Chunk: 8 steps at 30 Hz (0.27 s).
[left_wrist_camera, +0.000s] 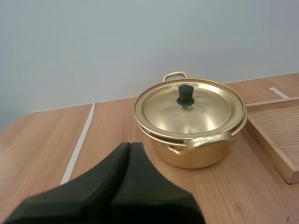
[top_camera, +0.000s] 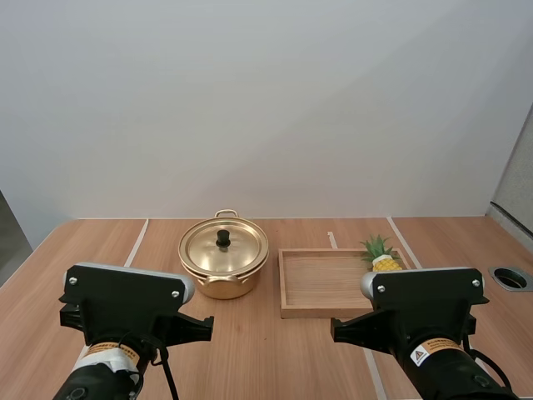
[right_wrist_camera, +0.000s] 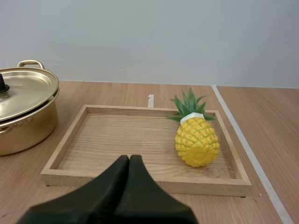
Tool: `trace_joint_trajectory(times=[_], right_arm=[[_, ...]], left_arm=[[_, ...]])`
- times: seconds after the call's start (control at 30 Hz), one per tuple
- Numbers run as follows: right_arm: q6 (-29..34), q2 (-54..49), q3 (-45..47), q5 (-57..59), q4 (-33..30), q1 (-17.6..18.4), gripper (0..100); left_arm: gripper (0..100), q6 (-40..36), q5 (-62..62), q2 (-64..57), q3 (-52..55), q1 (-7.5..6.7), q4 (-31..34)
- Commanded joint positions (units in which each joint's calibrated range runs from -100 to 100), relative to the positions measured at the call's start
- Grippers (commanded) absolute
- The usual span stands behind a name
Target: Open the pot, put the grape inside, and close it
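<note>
A gold pot (top_camera: 223, 275) stands on the wooden table with its lid (top_camera: 223, 248) on, and the lid carries a black knob (top_camera: 223, 238). From the left wrist, the pot (left_wrist_camera: 191, 149) is just ahead of my left gripper (left_wrist_camera: 130, 145), whose fingers lie together as one dark wedge with nothing held. A small yellow pineapple (right_wrist_camera: 197, 140) with green leaves lies in the wooden tray (right_wrist_camera: 140, 179), beyond my right gripper (right_wrist_camera: 129, 158), which is shut on nothing. The pineapple (top_camera: 383, 257) sits at the tray's right end. No grapes are in sight.
The tray (top_camera: 283, 287) lies right of the pot, almost touching it. Pale tape lines (top_camera: 136, 243) run across the table. A round dark hole (top_camera: 510, 278) sits at the table's right edge. Both arms (top_camera: 125, 308) hang over the near table edge.
</note>
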Motion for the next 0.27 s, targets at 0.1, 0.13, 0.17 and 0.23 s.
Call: trace_joint_trajectory(times=[0.1,0.13,0.17,0.23], right_arm=[[-0.54,-0.41,0.14,-1.20,-0.11,-0.23,0],[-0.54,-0.41,0.14,-1.20,-0.11,-0.23,0],[-0.44,-0.41,0.14,-1.20,-0.11,-0.23,0],[-0.44,-0.41,0.14,-1.20,-0.11,-0.23,0]], left_arm=[[0,0.03,-0.68,-0.41,0.06,-0.26,0.38],[0,0.03,-0.49,-0.41,0.06,-0.26,0.38],[0,0.03,-0.49,-0.41,0.06,-0.26,0.38],[0,0.03,-0.49,-0.41,0.06,-0.26,0.38]])
